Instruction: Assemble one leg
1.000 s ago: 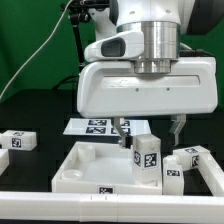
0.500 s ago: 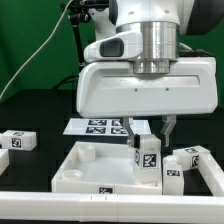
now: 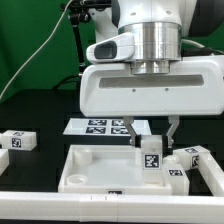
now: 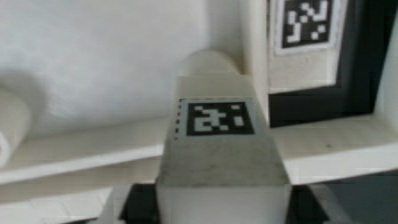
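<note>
Exterior view has my claw (image 3: 151, 142) closed narrow on the leg (image 3: 150, 158), holding it upright over the corner of the panel (image 3: 78, 170) at the exterior view's right. Whether its foot touches the panel I cannot tell. Wrist view shows its tagged face in the middle. I judge it light, stiff, smooth plastic that could slip or twist, so pinching two flat opposite sides near the top suits it.

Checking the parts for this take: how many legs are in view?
4 legs. One at the exterior view's left edge, one upright on the panel at the gripper, two close together at its right. The arm may hide others.
</note>
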You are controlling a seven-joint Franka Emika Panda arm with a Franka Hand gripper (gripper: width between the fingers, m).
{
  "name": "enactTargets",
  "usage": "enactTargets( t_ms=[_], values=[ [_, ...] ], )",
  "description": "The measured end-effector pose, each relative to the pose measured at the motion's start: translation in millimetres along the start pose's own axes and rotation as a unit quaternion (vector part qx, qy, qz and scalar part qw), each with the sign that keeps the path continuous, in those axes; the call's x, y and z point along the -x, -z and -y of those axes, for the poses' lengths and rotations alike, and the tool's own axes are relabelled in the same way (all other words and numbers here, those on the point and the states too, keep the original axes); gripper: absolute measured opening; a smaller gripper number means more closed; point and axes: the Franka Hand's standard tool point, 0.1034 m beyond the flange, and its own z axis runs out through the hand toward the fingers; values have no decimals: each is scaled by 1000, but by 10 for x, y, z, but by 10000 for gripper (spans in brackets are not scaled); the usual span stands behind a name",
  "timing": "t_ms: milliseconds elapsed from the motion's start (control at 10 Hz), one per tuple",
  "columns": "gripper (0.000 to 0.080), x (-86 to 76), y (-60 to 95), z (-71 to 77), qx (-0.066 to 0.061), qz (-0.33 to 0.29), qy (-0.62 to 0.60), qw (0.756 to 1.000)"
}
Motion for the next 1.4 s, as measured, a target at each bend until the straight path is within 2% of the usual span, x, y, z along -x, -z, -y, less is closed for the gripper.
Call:
enactTargets(
  t_ms=[200, 500, 600, 700, 900, 1000, 1100, 1200, 1400],
  values=[
    [282, 13, 1, 42, -5, -1, -107, 994],
    [282, 72, 10, 224, -4, 3, -280, 960],
    [284, 94, 17, 298, -3, 2, -315, 949],
    [284, 102, 19, 308, -1, 2, -336, 942],
    [301, 97, 22, 306, -2, 1, -328, 945],
    [501, 96, 22, 303, -2, 1, -310, 951],
    [501, 83, 26, 286, -1, 1, -281, 960],
    [617, 82, 28, 291, 0, 3, -242, 970],
    [640, 111, 12, 326, 3, 5, -114, 993]
  ],
)
